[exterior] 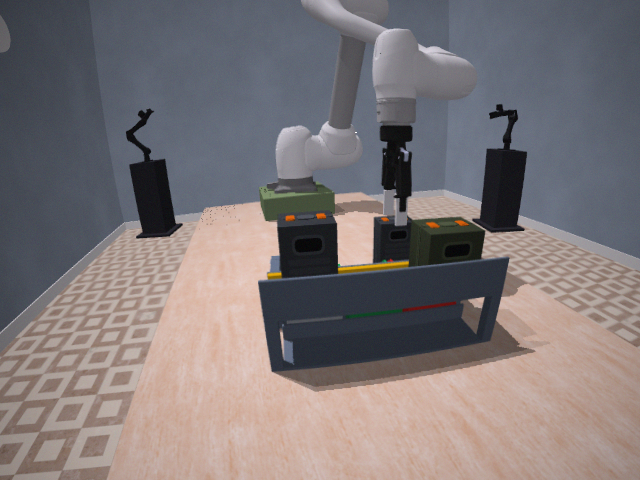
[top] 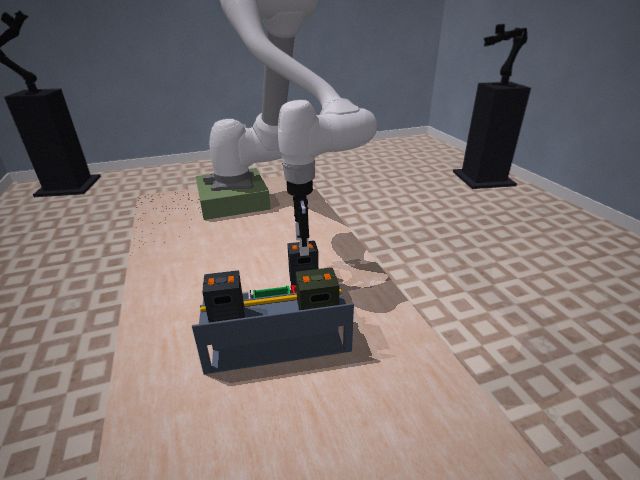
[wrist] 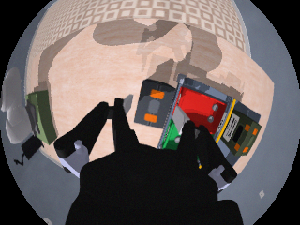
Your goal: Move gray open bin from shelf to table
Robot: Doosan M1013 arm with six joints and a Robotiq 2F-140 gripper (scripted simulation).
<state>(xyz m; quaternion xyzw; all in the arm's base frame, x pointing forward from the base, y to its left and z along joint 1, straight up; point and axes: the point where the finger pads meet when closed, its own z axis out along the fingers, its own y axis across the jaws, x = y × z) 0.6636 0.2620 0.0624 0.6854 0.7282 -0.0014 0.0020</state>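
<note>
The gray bin [top: 246,295] [exterior: 314,319] is in the shelf [top: 279,335] [exterior: 382,294], at the left end in the top and exterior views. Only slivers of it show; its parts are hidden, and the gripper body blocks it in the wrist view. The green bin [top: 271,292] [exterior: 372,313] [wrist: 170,138] is in the middle. The red bin [top: 294,288] [exterior: 429,306] [wrist: 197,100] is at the right end. My gripper [top: 301,241] [exterior: 393,214] [wrist: 153,106] is open and empty, pointing down, well right of the gray bin in the top and exterior views and above a dark case.
That dark case [top: 303,266] [exterior: 391,245] [wrist: 154,105] stands beside the shelf on the arm's side. Another dark case [top: 222,297] [exterior: 307,245] and an olive case [top: 317,289] [exterior: 448,242] [wrist: 241,133] stand at the shelf's other side, by a yellow bar [top: 269,299] [exterior: 373,267].
</note>
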